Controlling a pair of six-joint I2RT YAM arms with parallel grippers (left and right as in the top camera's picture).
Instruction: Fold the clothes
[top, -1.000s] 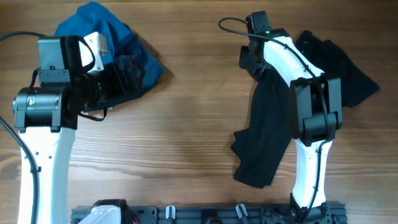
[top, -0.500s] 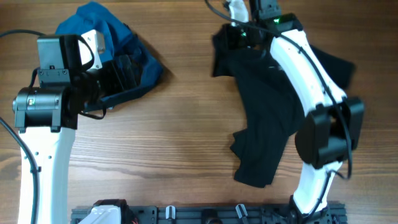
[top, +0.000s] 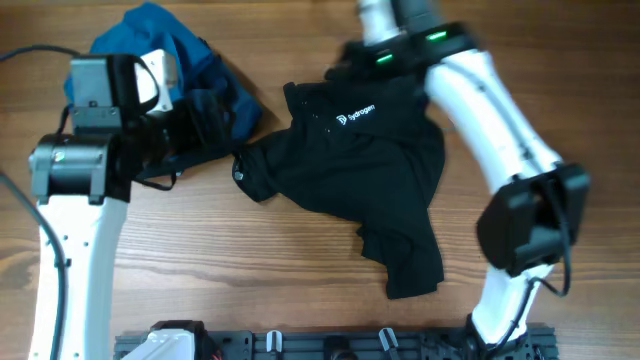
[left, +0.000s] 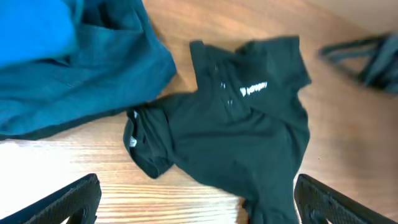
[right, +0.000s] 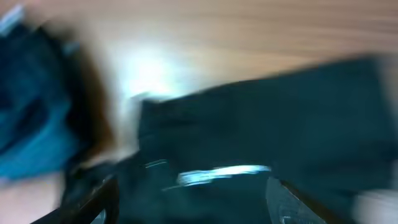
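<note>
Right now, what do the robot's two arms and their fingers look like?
Both arms have smooth white links joined by bulky black joint housings. The left arm carries a boxy black block near its wrist, with a thin black cable trailing off. The right arm shows small green lights near its wrist. The left fingers are dark, flat and angular; the right fingers look similar but blurred.

The black shirt (top: 360, 170) is soft, matt cloth, limp and creased, with a white printed logo (top: 358, 115) lying flat on it. The blue bundle of garments (top: 160, 45) is cloth too — matt and heavily rumpled. The table (top: 300, 290) is wood with a plain grain, smooth with a faint sheen. The right arm (top: 490, 110) and left arm (top: 70, 260) wear smooth, glossy white plastic shells — their joint housings are matt black.
</note>
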